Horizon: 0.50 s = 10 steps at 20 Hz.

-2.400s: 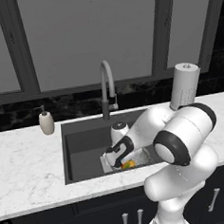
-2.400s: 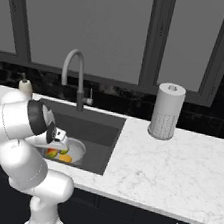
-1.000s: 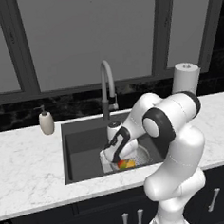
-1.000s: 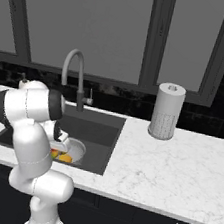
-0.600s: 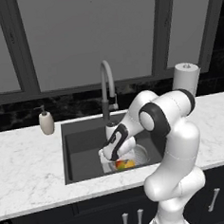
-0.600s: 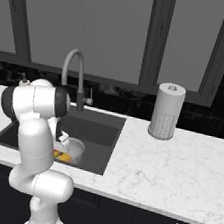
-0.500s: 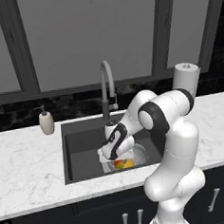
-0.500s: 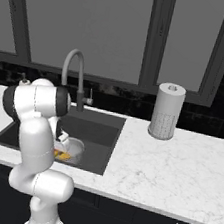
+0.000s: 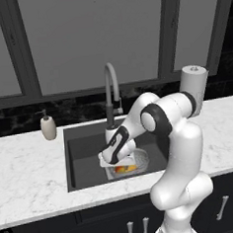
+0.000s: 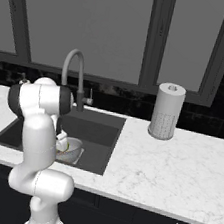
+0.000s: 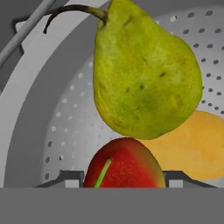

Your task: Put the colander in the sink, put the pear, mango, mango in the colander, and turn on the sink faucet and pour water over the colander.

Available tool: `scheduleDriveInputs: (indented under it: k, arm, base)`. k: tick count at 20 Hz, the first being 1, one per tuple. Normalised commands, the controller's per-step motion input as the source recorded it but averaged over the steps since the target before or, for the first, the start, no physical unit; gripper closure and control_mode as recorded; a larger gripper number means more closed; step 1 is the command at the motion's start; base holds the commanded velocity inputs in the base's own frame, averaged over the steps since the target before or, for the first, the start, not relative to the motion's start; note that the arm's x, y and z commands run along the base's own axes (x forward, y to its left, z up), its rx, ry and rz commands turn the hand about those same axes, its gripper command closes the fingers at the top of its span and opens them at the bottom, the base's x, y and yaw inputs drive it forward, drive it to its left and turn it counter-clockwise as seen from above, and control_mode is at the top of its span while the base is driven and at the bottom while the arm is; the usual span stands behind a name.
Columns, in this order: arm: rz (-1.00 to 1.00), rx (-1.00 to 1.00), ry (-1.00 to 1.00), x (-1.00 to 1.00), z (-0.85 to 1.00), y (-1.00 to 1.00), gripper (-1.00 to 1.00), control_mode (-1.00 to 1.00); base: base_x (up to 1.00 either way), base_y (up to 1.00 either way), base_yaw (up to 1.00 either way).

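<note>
The silvery perforated colander (image 9: 138, 161) (image 10: 74, 145) (image 11: 65, 109) sits in the dark sink (image 9: 84, 155) (image 10: 98, 132). Inside it, in the hand view, lie the yellow-green pear (image 11: 144, 74) and the orange-yellow mango (image 11: 197, 148). My gripper (image 9: 113, 160) (image 11: 124, 177) hangs low over the colander's left side. It is shut on the red and green mango (image 11: 124, 164), which fills the gap between the two tips, just in front of the pear. The grey gooseneck sink faucet (image 9: 110, 89) (image 10: 75, 73) arches behind the basin. No water is in view.
A white soap pump bottle (image 9: 48, 128) stands on the marble counter left of the sink. A paper towel roll (image 9: 193, 85) (image 10: 166, 111) stands on the counter to the right. Dark windows and a black backsplash close the back.
The elbow has risen and swung back, and the hand has slid a little to the left over the colander. In the last half second it has barely moved. The grip is unchanged.
</note>
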Motion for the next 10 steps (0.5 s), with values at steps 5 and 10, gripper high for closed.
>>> scheduleDriveInputs:
  k: [5,10]
  arm:
    - [-0.13,0.00,0.00,-0.05,-0.13,-0.01,1.00,-1.00]
    - [-0.08,0.00,0.00,0.00,-0.03,-0.07,-1.00,-1.00]
  base:
    - [0.00,0.00,0.00]
    - [0.00,0.00,0.00]
